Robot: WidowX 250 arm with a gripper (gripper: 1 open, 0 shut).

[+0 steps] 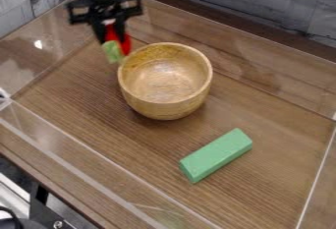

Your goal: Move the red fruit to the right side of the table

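The gripper [110, 38] clamps the red fruit [113, 48], hanging at ten o'clock of the wooden bowl [165, 80]. Carried low toward three o'clock, the fruit could likely strike the bowl's rim and slip free.

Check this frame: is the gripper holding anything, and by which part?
Yes. The gripper is shut on the red fruit, pinching its upper red body; the green leafy end hangs below, clear of the table.
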